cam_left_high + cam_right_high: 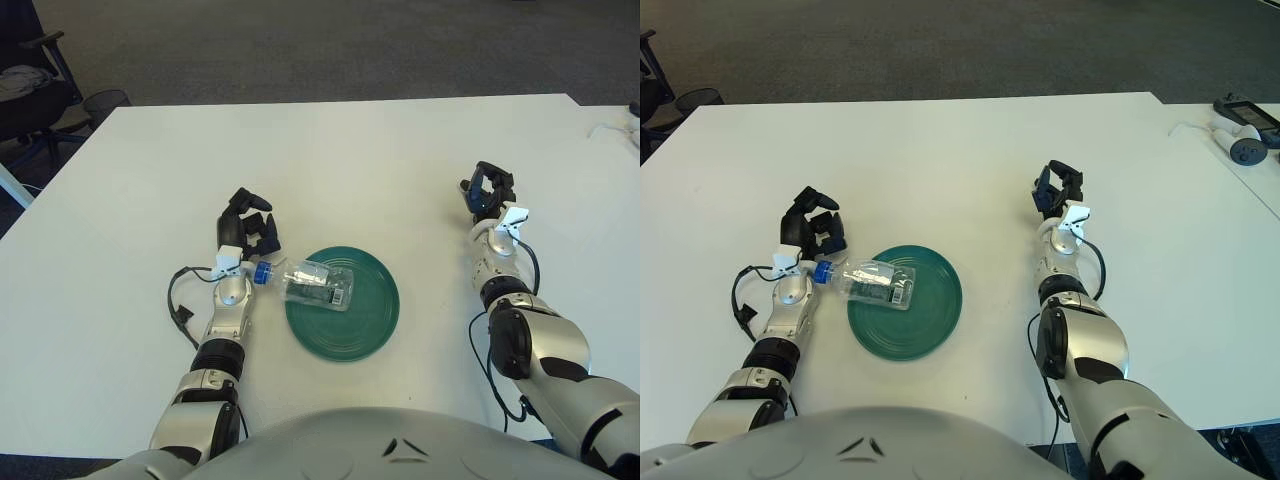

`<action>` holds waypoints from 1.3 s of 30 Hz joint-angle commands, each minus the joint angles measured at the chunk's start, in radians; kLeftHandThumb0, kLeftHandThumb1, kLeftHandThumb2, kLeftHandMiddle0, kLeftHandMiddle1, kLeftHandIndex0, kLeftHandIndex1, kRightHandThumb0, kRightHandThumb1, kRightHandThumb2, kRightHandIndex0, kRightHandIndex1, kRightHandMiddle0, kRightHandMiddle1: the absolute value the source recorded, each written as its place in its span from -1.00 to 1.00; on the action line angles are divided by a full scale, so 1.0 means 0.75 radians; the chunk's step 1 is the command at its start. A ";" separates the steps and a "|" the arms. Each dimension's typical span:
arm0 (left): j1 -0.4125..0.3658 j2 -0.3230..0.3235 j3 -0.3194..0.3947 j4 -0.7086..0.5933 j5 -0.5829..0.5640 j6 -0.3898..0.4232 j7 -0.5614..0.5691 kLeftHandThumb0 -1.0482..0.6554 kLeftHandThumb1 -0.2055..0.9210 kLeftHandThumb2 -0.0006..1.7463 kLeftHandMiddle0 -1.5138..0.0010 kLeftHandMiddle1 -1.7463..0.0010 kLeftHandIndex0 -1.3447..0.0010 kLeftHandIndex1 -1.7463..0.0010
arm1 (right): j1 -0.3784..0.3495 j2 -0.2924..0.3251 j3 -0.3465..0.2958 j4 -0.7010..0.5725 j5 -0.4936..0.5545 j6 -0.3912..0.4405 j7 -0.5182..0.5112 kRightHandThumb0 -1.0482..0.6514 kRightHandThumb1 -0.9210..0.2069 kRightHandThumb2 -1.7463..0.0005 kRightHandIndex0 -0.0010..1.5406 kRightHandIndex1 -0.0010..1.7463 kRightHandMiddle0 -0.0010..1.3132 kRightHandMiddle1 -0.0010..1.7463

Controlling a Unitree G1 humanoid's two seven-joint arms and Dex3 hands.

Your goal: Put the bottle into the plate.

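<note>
White table [350, 160]: wide bare surface ahead of both my hands and between them; the far edge and the left edge are in view, well clear of the work. Green plate [365, 315] sits near the front edge, between my arms, closer to my left one. Bottle [318, 283] lies on its side across the plate's left rim, body over the plate, blue cap [262, 272] overhanging the rim toward my left wrist.

My left hand [248, 224] shows just beyond the cap, fingers loosely curled, holding nothing; forearm runs straight back toward me. My right hand [489, 190] shows well right of the plate, fingers curled in, nothing in them, wrist pointing away from me.
</note>
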 commanded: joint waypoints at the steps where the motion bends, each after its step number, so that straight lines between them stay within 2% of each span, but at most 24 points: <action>1: 0.074 -0.012 -0.003 0.070 0.006 -0.007 -0.006 -0.37 -0.29 0.68 -0.71 -1.00 -0.05 -1.00 | 0.032 0.050 0.030 -0.006 -0.023 -0.022 0.008 -0.57 -1.00 0.28 -0.73 -0.02 -1.00 0.29; 6: 0.075 -0.012 -0.002 0.072 -0.004 -0.011 -0.015 -0.37 -0.29 0.68 -0.69 -1.00 -0.05 -1.00 | 0.094 0.138 0.091 -0.104 -0.072 -0.100 -0.037 -0.61 -0.99 0.32 -0.77 0.06 -1.00 0.34; 13: 0.078 -0.010 -0.003 0.073 -0.003 -0.017 -0.019 -0.37 -0.28 0.67 -0.68 -1.00 -0.05 -1.00 | 0.118 0.121 0.124 -0.126 -0.102 -0.097 -0.026 -0.61 -0.96 0.33 -0.83 0.10 -1.00 0.42; 28: 0.090 -0.013 -0.008 0.040 0.022 0.005 0.002 -0.37 -0.29 0.68 -0.70 -1.00 -0.05 -1.00 | 0.127 0.123 0.131 -0.143 -0.102 -0.093 -0.030 -0.61 -0.95 0.33 -0.84 0.11 -1.00 0.43; 29: 0.090 -0.013 -0.009 0.040 0.023 0.005 0.002 -0.37 -0.29 0.68 -0.70 -1.00 -0.05 -1.00 | 0.179 0.132 0.170 -0.164 -0.137 -0.130 -0.005 -0.61 -0.95 0.33 -0.84 0.11 -1.00 0.43; 31: 0.090 -0.011 -0.010 0.043 0.025 0.006 -0.001 -0.37 -0.29 0.68 -0.70 -1.00 -0.05 -1.00 | 0.359 0.157 0.317 -0.234 -0.272 -0.255 0.058 -0.55 -0.84 0.26 -0.87 0.11 -1.00 0.38; 32: 0.090 -0.010 -0.010 0.044 0.025 0.006 -0.001 -0.37 -0.29 0.68 -0.70 -1.00 -0.05 -1.00 | 0.407 0.162 0.357 -0.256 -0.306 -0.286 0.072 -0.54 -0.82 0.26 -0.88 0.11 -1.00 0.36; 39: 0.093 -0.007 -0.008 0.048 0.010 0.004 -0.022 -0.37 -0.27 0.66 -0.67 -1.00 -0.04 -1.00 | 0.512 0.186 0.410 -0.368 -0.340 -0.322 0.049 -0.47 -0.72 0.23 -0.85 0.09 -1.00 0.29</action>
